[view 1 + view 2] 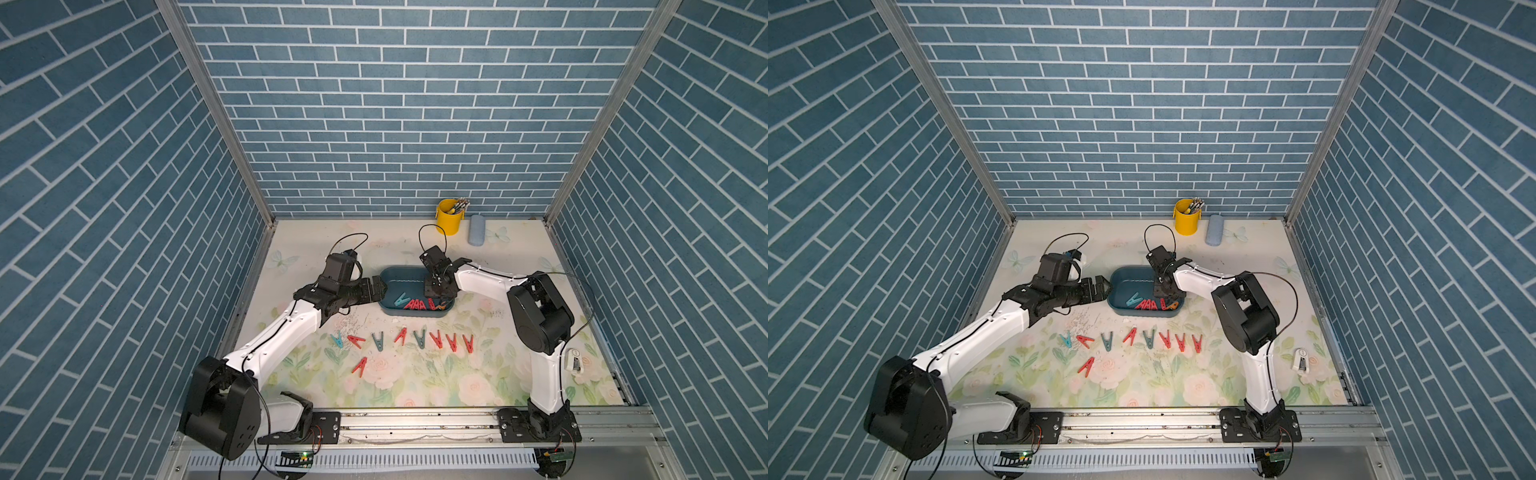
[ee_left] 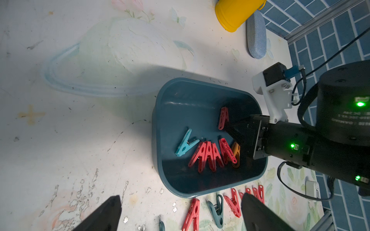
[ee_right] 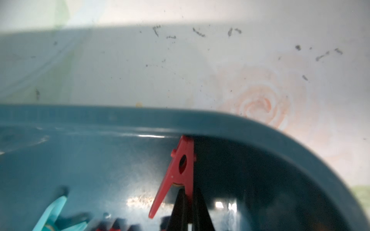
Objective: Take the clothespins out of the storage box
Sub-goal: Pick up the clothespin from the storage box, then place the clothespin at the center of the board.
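Observation:
The dark teal storage box (image 1: 388, 274) (image 1: 1119, 276) sits mid-table. Inside lie a light teal clothespin (image 2: 185, 144), a bunch of red clothespins (image 2: 208, 155) and an orange one (image 2: 236, 151). My right gripper (image 3: 189, 192) reaches down into the box at its right end, shut on one leg of a red clothespin (image 3: 180, 166) (image 2: 223, 118) held near the far wall. My left gripper (image 2: 180, 197) (image 1: 380, 293) hovers open at the box's left end with nothing between its fingers. Several red and teal clothespins (image 1: 419, 338) lie in a row on the mat before the box, and one red clothespin (image 1: 360, 366) lies apart.
A yellow bucket (image 1: 448, 216) holding thin tools and a pale blue-grey case (image 1: 476, 230) stand by the back wall. A small white device (image 1: 575, 359) lies at the right, beside the right arm's elbow. The mat's surface is scuffed near the left gripper.

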Robot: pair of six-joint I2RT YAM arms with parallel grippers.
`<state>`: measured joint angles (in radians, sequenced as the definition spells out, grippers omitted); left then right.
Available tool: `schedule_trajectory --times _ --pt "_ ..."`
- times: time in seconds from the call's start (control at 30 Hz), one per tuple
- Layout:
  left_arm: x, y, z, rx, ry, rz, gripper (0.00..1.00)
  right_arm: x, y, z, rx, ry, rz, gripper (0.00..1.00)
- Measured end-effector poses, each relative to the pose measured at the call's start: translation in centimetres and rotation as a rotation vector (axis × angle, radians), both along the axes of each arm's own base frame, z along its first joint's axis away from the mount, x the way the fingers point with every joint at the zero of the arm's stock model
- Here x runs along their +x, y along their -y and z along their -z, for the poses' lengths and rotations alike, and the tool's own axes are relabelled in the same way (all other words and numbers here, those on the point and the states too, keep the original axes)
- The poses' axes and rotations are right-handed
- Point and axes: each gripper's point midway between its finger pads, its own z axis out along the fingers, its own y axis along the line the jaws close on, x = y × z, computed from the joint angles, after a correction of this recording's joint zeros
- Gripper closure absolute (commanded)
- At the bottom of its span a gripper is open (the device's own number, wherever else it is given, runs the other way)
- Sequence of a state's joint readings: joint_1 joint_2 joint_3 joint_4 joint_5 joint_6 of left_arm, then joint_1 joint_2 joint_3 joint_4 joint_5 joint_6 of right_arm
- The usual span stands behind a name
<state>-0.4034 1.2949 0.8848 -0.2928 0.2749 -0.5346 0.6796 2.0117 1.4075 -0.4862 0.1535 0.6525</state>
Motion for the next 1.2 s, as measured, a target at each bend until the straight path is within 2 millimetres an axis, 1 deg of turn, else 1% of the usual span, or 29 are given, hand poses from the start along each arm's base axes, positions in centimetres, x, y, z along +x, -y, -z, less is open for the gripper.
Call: schedule_trajectory --times 0.13,0.23,0.3,0.37,0.47,0.73,0.93,1.07,1.2 --pt "0.0 0.0 0.0 -0.001 0.001 0.000 0.00 -0.5 -0.4 -2.5 0.033 0.040 -0.012 1.00" --pt "0.0 0.0 -0.1 -0.002 0.004 0.001 0.00 -1.6 -0.8 -4.6 0.060 0.072 -0.035 1.00" --pt "0.0 0.0 -0.2 -0.003 0.006 0.001 0.00 -2.7 -1.0 -5.8 0.076 0.089 -0.056 1.00" --pt "0.0 0.1 -0.3 -0.005 0.008 0.003 0.01 -4.2 -1.3 -6.6 0.089 0.099 -0.082 1.00" --pt "0.0 0.1 -0.4 -0.009 0.012 0.008 0.00 -6.8 -1.4 -6.9 0.093 0.101 -0.127 1.00" --pt "0.1 0.3 -0.5 -0.011 0.021 0.016 0.00 -14.5 -1.8 -5.8 0.095 0.071 -0.231 1.00" --pt "0.1 0.3 -0.5 -0.006 0.024 0.021 0.00 -20.1 -2.4 -3.8 0.107 0.040 -0.288 1.00" --pt "0.1 0.2 -0.5 0.000 0.027 0.027 0.01 -23.3 -3.0 -2.5 0.106 0.025 -0.324 1.00" --pt "0.0 0.2 -0.4 0.003 0.026 0.030 0.01 -25.7 -3.2 -1.4 0.111 0.008 -0.349 1.00"
